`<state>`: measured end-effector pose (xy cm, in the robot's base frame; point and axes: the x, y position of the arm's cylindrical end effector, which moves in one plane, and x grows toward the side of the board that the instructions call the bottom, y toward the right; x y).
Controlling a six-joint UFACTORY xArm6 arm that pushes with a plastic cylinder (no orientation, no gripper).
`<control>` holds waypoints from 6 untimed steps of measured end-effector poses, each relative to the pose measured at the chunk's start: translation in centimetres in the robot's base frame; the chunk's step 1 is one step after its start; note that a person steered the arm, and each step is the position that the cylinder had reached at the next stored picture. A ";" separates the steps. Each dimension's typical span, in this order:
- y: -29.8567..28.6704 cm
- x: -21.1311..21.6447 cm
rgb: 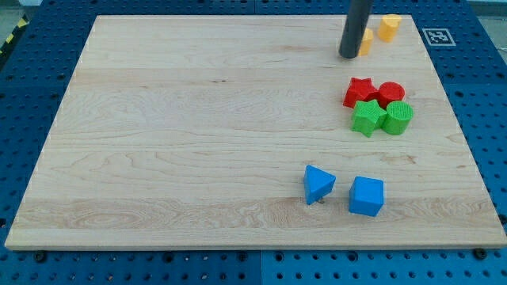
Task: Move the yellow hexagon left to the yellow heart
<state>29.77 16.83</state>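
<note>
The tabletop (198, 134) lies bare from its left edge across the middle. Obstacles crowd the right side: by the top right corner, my tip (348, 56) touches a yellow block (366, 41), with another yellow block (388, 27) just beyond. Below, a red star (360, 92), red cylinder (390, 94), green star (368, 117) and green cylinder (399, 117) cluster tightly. A blue triangular block (318, 184) and blue cube (367, 196) sit near the bottom edge, a narrow gap between them.

Pale wood-grain board (198, 134) on a blue pegboard table (32, 79). Far right, two yellow blocks: one (389, 27) fully seen, one (367, 40) half behind the dark grey rod (356, 28). Red star (360, 92) and red cylinder (390, 93), green star (368, 117) and green cylinder (399, 117). Near right, blue triangle (318, 183) and blue cube (367, 195). Black-and-white tag (436, 36) at the far right corner
</note>
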 end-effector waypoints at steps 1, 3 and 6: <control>2.2 1.1; 5.4 -0.6; 1.5 -2.8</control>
